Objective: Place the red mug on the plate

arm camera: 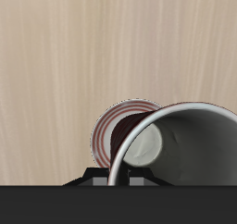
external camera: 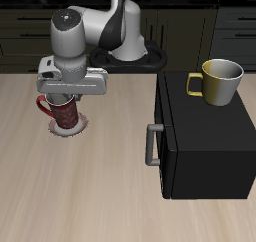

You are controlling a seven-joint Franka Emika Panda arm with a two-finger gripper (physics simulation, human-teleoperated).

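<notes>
On the bench (external camera: 120,186) the arm (external camera: 75,46) stood over the plate (arm camera: 108,126), which lay directly beneath the jaws. The mug (external camera: 66,113) hung upright in the jaws, pinched at its rim, its base at or just above the plate, the handle (external camera: 43,105) pointing sideways; whether it touched was unclear.

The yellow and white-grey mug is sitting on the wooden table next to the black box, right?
Not quite. The exterior view shows the yellow and white-grey mug sitting on top of the black box with a handle, not on the wooden table.
</notes>
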